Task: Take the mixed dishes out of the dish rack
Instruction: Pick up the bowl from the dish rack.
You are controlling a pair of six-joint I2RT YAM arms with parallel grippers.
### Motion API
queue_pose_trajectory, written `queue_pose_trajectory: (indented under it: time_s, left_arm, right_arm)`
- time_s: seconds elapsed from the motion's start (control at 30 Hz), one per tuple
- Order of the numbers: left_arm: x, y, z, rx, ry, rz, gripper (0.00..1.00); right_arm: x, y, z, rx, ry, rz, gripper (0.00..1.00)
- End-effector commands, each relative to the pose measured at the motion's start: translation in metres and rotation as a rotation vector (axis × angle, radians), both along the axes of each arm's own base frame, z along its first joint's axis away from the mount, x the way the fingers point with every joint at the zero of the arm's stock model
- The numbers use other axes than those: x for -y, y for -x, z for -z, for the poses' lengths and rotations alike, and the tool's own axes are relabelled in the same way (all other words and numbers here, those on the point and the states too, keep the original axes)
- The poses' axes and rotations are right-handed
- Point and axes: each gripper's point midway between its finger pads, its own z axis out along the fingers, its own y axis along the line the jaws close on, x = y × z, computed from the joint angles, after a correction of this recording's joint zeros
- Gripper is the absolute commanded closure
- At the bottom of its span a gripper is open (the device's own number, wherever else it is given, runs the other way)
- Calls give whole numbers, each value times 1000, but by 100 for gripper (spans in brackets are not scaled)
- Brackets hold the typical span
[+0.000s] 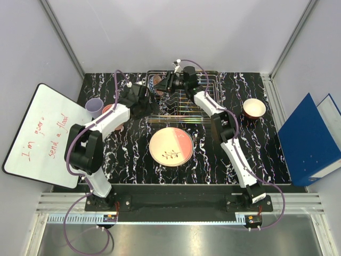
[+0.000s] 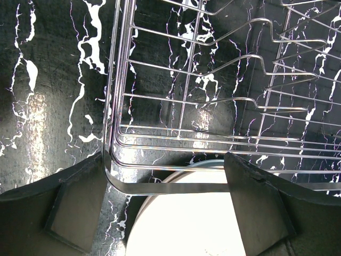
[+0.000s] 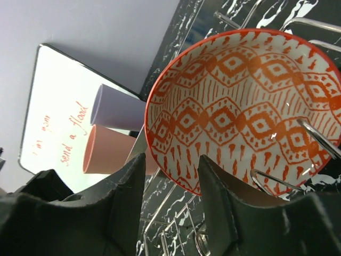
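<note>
Right tool [image 3: 171,160] astride red bowl [image 3: 240,106] rim, grip unclear, left tool [image 2: 164,158] apart at rack [image 2: 118,80]

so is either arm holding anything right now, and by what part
The left gripper holds nothing. The right gripper has its jaws either side of the red patterned bowl at its rim; a firm grip cannot be told.

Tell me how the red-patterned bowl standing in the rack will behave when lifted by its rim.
The glossy red-and-white patterned ceramic bowl looks rigid but chippable, and its glaze may be slippery in a rim pinch. Standing on edge against silver wire rack tines, it could snag or roll if nudged sideways.
</note>
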Motion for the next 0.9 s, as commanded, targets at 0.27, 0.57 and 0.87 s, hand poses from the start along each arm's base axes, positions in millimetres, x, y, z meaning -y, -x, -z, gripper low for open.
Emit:
queue_pose_trajectory:
  time_s: [0.27,0.57,0.87]
  left_arm:
    - [-18,-12,-84,256,190,-102,10]
    - [-15,0,-144,370,285,-71,9]
    - [-18,6,-134,340,259,-64,9]
  right_arm:
    - [12,-5,-21,232,342,130,41]
    - [8,-4,-4,331,513,178,41]
    - [10,-10,34,424,694,194,45]
